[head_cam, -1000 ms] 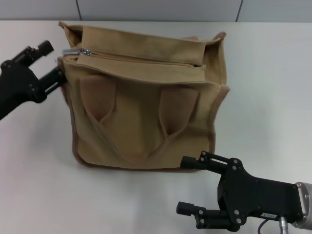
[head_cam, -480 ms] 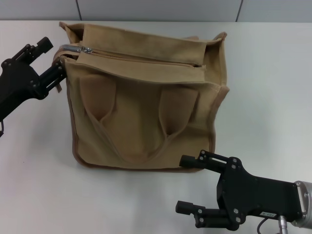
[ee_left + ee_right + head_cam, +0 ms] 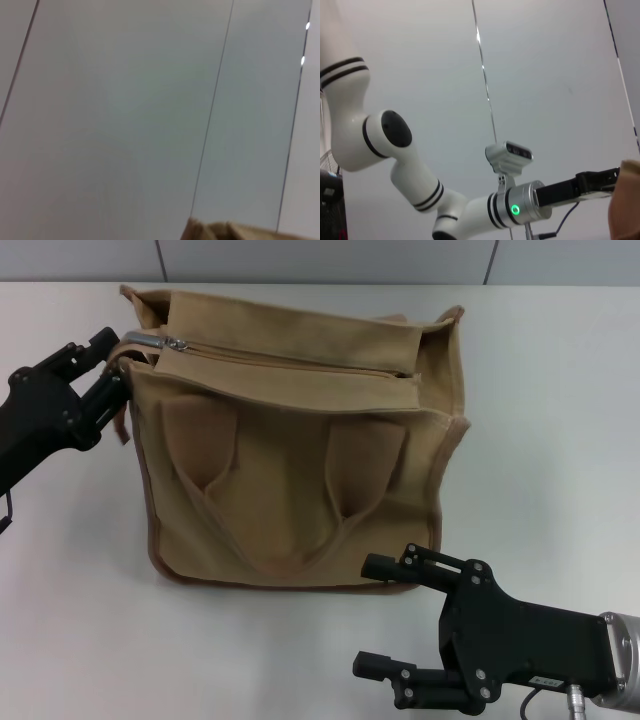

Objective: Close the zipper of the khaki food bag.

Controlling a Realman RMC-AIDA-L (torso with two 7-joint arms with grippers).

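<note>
On your far left in the head view, the black left end effector [image 3: 112, 365] presses against the upper left corner of the khaki food bag [image 3: 300, 470]. Its two fingers straddle that corner where the silver zipper pull sits, but you cannot tell whether they actually clamp the pull or the fabric. The left wrist view shows you only a pale panelled wall and a sliver of tan canvas at the picture's edge.

Moving right, the bag fills the middle of the white table [image 3: 560, 420]. It is a boxy tan tote with darker brown piping, with one looped handle hanging down its near face. The zipper [image 3: 290, 360] runs across the top panel from the silver slider at the left corner toward the right end. The line looks drawn together along its visible length.

Further right and nearer to you, the right end effector [image 3: 385, 615] hovers above the table just off the bag's lower right corner. Its two black fingers are spread wide apart, holding nothing. The right wrist view shows the robot's white left arm against the wall.
</note>
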